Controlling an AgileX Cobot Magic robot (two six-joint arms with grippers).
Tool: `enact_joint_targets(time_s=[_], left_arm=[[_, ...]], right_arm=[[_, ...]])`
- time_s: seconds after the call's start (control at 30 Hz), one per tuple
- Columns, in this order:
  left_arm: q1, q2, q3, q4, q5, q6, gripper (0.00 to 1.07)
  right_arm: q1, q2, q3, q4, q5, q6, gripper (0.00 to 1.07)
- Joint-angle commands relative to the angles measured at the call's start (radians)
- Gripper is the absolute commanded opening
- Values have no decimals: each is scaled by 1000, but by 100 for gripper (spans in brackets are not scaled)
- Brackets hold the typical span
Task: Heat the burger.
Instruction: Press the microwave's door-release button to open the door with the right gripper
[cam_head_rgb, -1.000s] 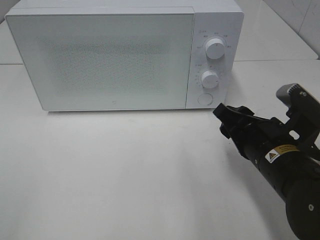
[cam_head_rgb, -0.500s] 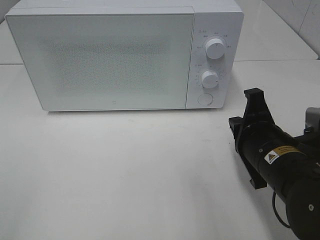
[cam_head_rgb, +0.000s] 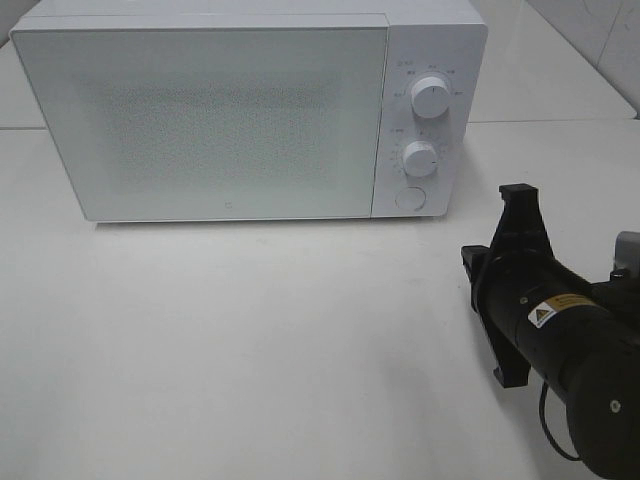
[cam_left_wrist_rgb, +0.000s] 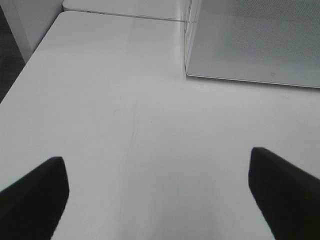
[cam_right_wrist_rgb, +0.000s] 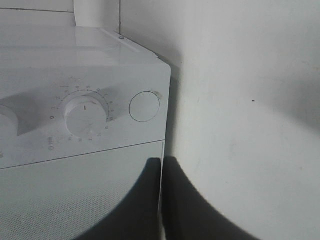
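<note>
A white counter (cam_head_rgb: 250, 350) is taken up at the back by a white microwave (cam_head_rgb: 220, 110), set square to the front so that its face can be reached by either arm; its frosted door (cam_head_rgb: 200, 120) is shut, and nothing can be made out through it. The right arm (cam_head_rgb: 560, 330) is held low at the microwave's control end, rolled onto its side and aimed toward the panel; it stands apart from the casing. The right jaws are clenched on nothing, their tips pressed together into one blunt point in the wrist view, probably so that a control can be pushed or nudged rather than gripped. The left jaws are spread wide and empty over the counter, near the microwave's corner away from the panel; they are likely placed there so that the door's swing is not blocked. On the panel an upper dial (cam_head_rgb: 431, 97) and a lower dial (cam_head_rgb: 420, 158) are stacked above a round button (cam_head_rgb: 409, 198); the button is judged to be the door release, and of the three controls it shows closest to the clenched tips in the right wrist view. The burger is seen in no view; whether it lies behind the door cannot be told.
</note>
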Motion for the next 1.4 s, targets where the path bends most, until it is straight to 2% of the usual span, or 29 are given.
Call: enact_joint_targets(time_s=[0.03, 0.43, 0.8, 1.4], left_arm=[[-3, -20, 1, 1, -15, -1, 90], [-3, -20, 1, 1, -15, -1, 90], [-3, -20, 1, 1, -15, 0, 90], [-3, -20, 1, 1, -15, -2, 90]], right_arm=[[1, 19, -28, 20, 14, -33, 0], [-17, 143, -108, 14, -36, -7, 0], [-175, 240, -260, -177, 22, -7, 0], [-268, 346, -426, -278, 85, 14, 0]])
